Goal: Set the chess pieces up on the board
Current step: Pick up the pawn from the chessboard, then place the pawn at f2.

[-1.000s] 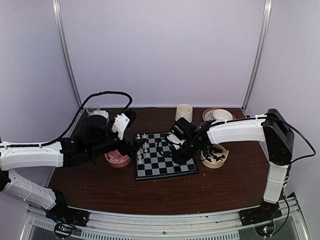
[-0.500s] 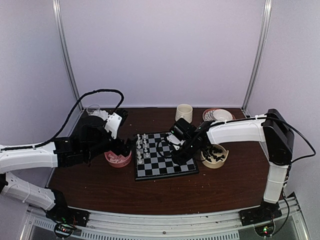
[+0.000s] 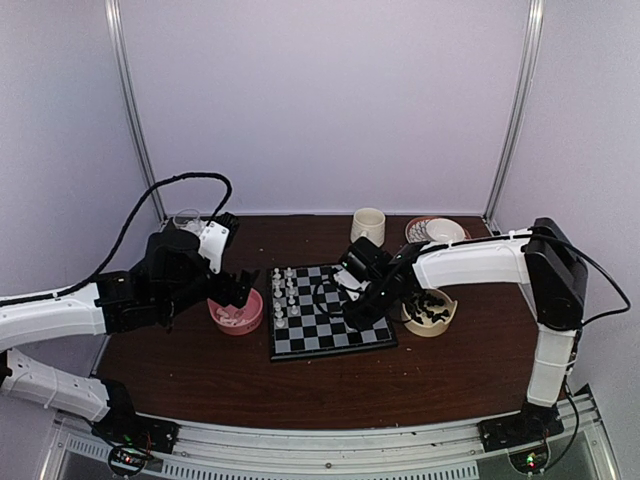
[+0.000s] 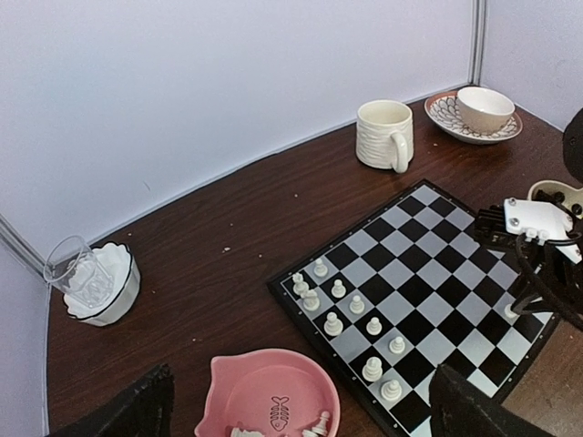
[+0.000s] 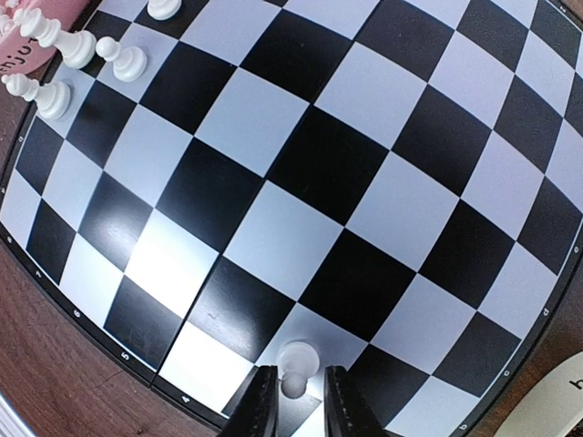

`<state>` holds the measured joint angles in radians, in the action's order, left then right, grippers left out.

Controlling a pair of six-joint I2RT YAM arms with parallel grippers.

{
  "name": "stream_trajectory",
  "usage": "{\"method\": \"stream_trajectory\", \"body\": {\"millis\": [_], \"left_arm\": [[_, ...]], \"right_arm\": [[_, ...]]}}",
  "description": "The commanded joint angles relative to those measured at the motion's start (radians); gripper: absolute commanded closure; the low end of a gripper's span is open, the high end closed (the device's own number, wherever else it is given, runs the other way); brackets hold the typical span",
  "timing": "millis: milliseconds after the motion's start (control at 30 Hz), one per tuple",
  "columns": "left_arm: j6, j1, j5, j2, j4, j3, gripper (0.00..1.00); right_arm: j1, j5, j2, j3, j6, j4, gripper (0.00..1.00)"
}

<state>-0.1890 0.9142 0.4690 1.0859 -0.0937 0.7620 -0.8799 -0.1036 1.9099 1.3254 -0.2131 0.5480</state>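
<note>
Centrally on the surface lies the board (image 3: 330, 338), white chess pieces (image 4: 351, 305) along its left side. Left end effector (image 3: 243, 287) gapes wide above a pink bowl (image 4: 264, 382); right end effector (image 5: 299, 396) brackets a white pawn (image 5: 296, 360) near the cream bowl (image 3: 442, 328), grip unclear.

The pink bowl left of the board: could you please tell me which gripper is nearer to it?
Left. The left gripper hovers just above the pink bowl; the right gripper is across the board, straddling a white piece.
</note>
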Motion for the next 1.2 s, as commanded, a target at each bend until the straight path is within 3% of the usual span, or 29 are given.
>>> {"method": "stream_trajectory", "body": {"millis": [0,133,367,567,800,1167], "left_arm": [[-0.02,-0.016,0.038,-0.018,-0.017,0.016,0.02],[-0.027,-0.023,0.047,-0.023,-0.029,0.013,0.02],[-0.036,-0.029,0.089,-0.032,-0.019,-0.009,0.03],[-0.071,-0.058,0.116,-0.025,-0.012,-0.043,0.02],[-0.156,-0.153,0.039,-0.039,-0.015,-0.094,0.02],[-0.189,-0.209,-0.023,-0.003,-0.017,-0.115,0.02]], "right_arm": [[-0.008,0.023,0.031,0.034,0.0,0.011,0.8],[-0.008,0.025,0.04,0.041,0.001,0.013,0.8],[-0.023,0.029,0.043,0.056,0.014,0.014,0.91],[-0.067,0.033,0.06,0.106,0.026,0.012,0.91],[-0.113,0.013,0.125,0.225,0.04,0.034,0.92],[-0.134,0.007,0.256,0.401,0.047,0.075,0.92]]}}
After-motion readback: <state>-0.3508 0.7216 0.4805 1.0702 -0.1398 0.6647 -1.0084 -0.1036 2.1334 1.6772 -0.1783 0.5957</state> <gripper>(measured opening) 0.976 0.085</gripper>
